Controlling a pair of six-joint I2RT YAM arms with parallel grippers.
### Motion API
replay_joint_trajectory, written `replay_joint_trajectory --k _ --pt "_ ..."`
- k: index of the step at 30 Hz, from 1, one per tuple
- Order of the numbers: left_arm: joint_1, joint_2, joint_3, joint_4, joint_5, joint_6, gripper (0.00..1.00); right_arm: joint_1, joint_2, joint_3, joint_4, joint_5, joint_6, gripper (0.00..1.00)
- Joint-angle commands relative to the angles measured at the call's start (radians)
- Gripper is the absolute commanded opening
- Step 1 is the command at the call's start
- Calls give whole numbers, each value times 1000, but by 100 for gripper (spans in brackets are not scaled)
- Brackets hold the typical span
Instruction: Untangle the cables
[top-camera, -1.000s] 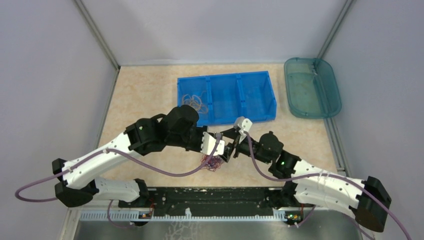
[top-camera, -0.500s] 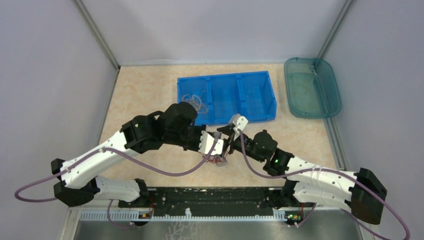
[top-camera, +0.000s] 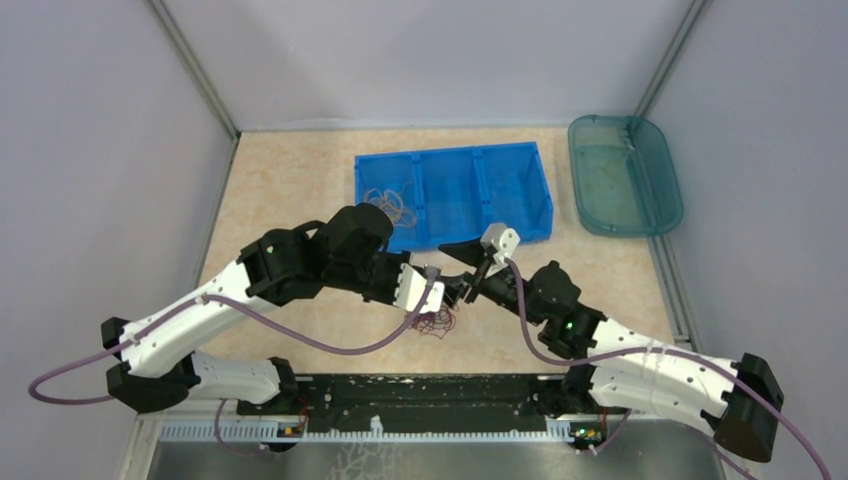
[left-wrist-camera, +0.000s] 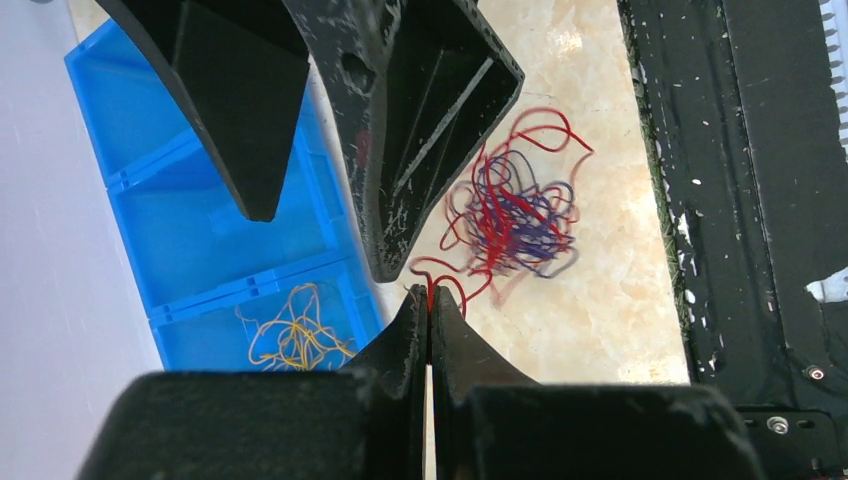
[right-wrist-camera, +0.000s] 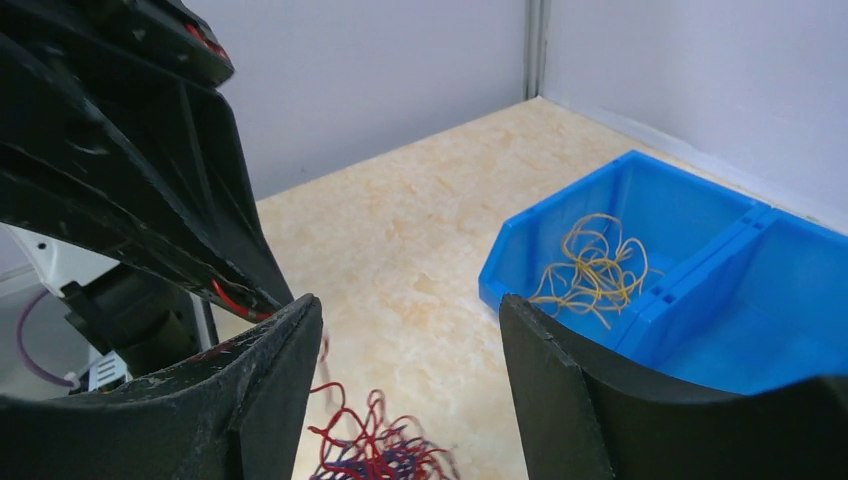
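The cables form a small red and dark purple tangle over the beige table, in front of the arms. One red strand runs up from it into my left gripper, which is shut on that strand. My right gripper is open just above and beside the tangle, its left finger close to the left gripper's tips. Nothing sits between its fingers. I cannot tell whether the tangle rests on the table or hangs just off it. Orange-yellow cables lie in the blue bin's left compartment.
The blue three-compartment bin stands just beyond both grippers. A teal tub is at the back right. The black base rail runs along the near edge. Grey walls close in both sides and the back.
My right gripper has swung toward the tangle and then back up to the right, its jaws narrowing a little. The left gripper has stayed shut on the red strand, almost still.
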Motion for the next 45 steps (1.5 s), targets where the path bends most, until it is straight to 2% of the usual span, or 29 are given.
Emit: replay_joint_trajectory --k 1,9,18,24,34,45 --pt "4 11 11 8 -5 20 0 12 -20 9 42 -17 22 66" --pt "4 34 72 -29 32 3 0 15 16 6 75 -35 44 65" --pt "5 35 66 -45 9 19 0 15 -118 -66 -12 58 76 67" --pt "3 42 79 -41 13 19 0 17 -138 -71 -28 9 78 67" --pt "4 46 87 -41 6 19 0 21 -48 -46 35 -135 79 68" --pt "4 49 96 -43 6 15 0 24 20 -37 102 -65 84 68"
